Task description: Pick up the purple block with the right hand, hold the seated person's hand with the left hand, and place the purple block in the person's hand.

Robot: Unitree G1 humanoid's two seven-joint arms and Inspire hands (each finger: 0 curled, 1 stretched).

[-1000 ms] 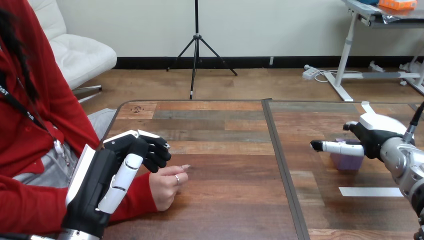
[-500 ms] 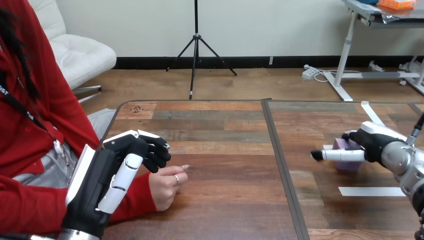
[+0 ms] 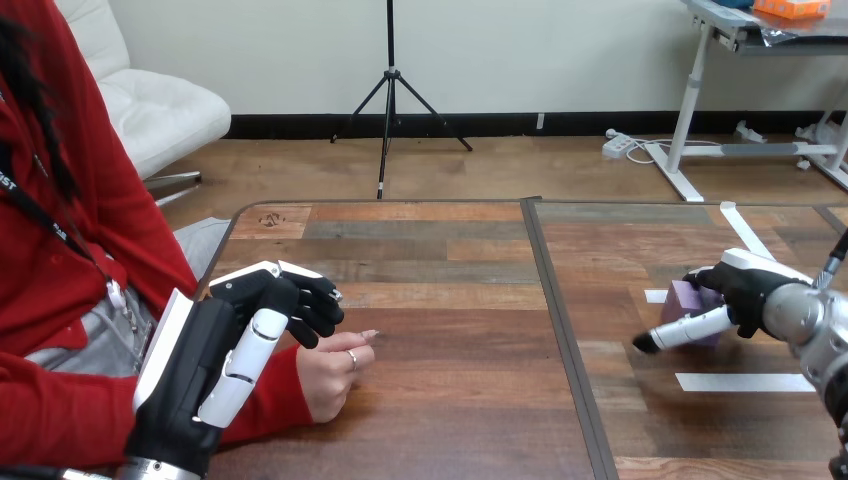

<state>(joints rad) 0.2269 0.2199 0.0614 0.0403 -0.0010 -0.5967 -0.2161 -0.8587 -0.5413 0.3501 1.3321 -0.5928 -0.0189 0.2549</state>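
The purple block point(image 3: 690, 298) sits on the right half of the table. My right hand point(image 3: 745, 285) is on it from the right: its fingers curl over the block's far top edge and the thumb point(image 3: 685, 330) lies along its near side, pointing left. My left hand point(image 3: 280, 305) hovers at the left with fingers curled and nothing in them, above and behind the person's hand point(image 3: 330, 375). That hand rests on the table as a loose fist. I cannot tell whether the two touch.
A white tape strip point(image 3: 745, 382) lies near the block, and another point(image 3: 740, 225) runs diagonally at the far right. A dark seam point(image 3: 560, 330) splits the table point(image 3: 450, 400) into two halves. The person sits at the left edge.
My right hand has come down around the purple block, and its thumb has swung lower across the block's near side. The left hand and the person's hand have stayed put.
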